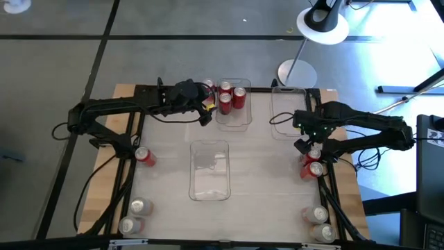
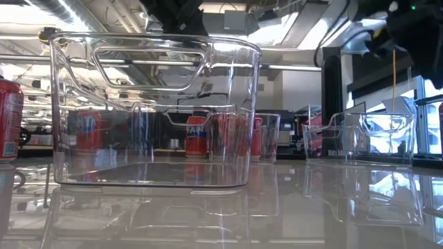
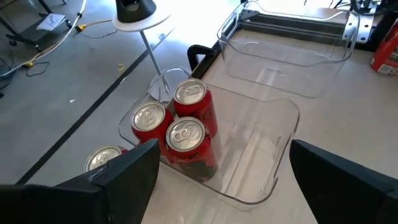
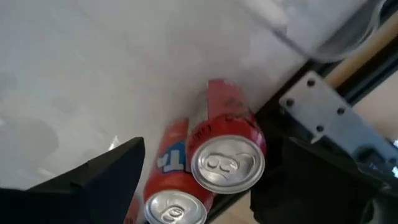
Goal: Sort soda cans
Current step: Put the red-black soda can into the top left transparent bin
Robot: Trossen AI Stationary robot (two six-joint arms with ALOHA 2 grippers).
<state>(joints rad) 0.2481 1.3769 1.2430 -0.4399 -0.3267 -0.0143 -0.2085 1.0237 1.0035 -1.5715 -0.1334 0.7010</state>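
Observation:
Three red soda cans (image 3: pixel 180 127) stand upright in the clear bin (image 1: pixel 234 119) at the table's far middle. A fourth can (image 3: pixel 104 158) stands just outside that bin. My left gripper (image 1: pixel 205 111) hovers open at the bin's left side, its fingers (image 3: pixel 124 177) wide apart with nothing between them. Two red cans (image 1: pixel 313 162) stand upright together by the table's right edge. My right gripper (image 1: pixel 306 144) hangs open above them, pointing down; in the right wrist view its fingers (image 4: pixel 112 171) stand on either side of one can (image 4: pixel 227 163), clear of it.
An empty clear bin (image 1: pixel 210 186) sits mid-table and another (image 1: pixel 288 119) at the far right. More cans stand at the left edge (image 1: pixel 144 156), the near left corner (image 1: pixel 135 215) and the near right corner (image 1: pixel 319 223). A lamp stands on its base (image 1: pixel 297 71) beyond the far edge.

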